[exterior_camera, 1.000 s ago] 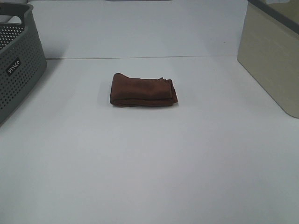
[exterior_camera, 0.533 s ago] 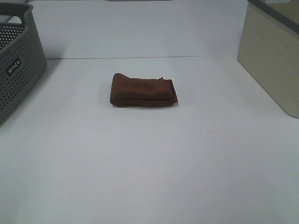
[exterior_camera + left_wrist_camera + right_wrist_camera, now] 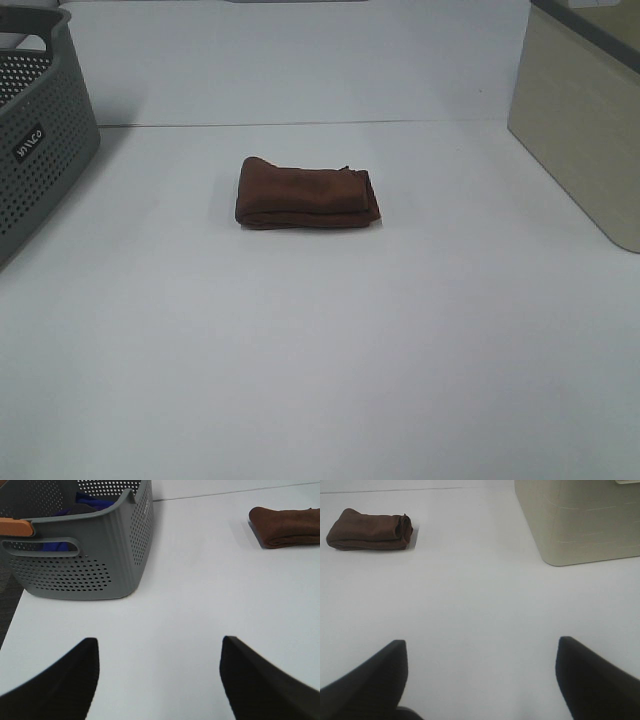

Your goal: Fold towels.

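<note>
The towel (image 3: 306, 195) lies folded into a compact bundle on the white desk (image 3: 320, 350), a little toward the far edge and near the middle between the left and right sides, with nothing touching it. Its long side runs left to right; the left end is a rounded fold, and the layered ends show at the right. In the left wrist view the towel (image 3: 285, 527) is well apart from the left gripper (image 3: 159, 680), whose two dark fingers stand wide apart over bare desk, released and holding nothing. In the right wrist view the towel (image 3: 370, 530) again lies far off, and the right gripper (image 3: 481, 680) is likewise spread wide with only desk surface between its fingers. Neither gripper appears in the high view. A grey perforated basket (image 3: 40, 140) stands at the far left corner of the desk; the left wrist view shows the basket (image 3: 85, 555) with an orange handle piece on its rim and some blue and dark cloth inside, too hidden to tell more. A beige bin (image 3: 585, 130) stands at the far right corner, well apart from the towel, and the same bin (image 3: 580, 520) shows in the right wrist view.
</note>
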Robot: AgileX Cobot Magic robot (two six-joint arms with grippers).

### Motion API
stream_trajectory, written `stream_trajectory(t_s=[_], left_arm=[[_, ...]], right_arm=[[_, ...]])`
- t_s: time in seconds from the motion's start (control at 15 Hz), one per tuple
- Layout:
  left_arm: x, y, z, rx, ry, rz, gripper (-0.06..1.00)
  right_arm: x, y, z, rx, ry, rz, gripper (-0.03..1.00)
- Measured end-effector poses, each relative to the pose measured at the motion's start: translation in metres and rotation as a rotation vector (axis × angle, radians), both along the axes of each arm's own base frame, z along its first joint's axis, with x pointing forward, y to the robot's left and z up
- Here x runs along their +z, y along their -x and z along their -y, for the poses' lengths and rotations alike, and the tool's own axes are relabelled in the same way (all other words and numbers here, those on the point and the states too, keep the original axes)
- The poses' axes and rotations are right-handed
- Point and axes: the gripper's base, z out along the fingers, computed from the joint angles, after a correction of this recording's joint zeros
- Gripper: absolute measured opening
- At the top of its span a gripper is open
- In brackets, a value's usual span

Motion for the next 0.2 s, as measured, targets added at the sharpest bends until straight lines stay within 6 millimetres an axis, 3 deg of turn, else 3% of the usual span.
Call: stream_trajectory(t_s=[0.2], left_arm=[[0.0,0.0,0.0,0.0,0.0,0.0,0.66]], right_arm=[[0.0,0.0,0.0,0.0,0.0,0.0,0.77]])
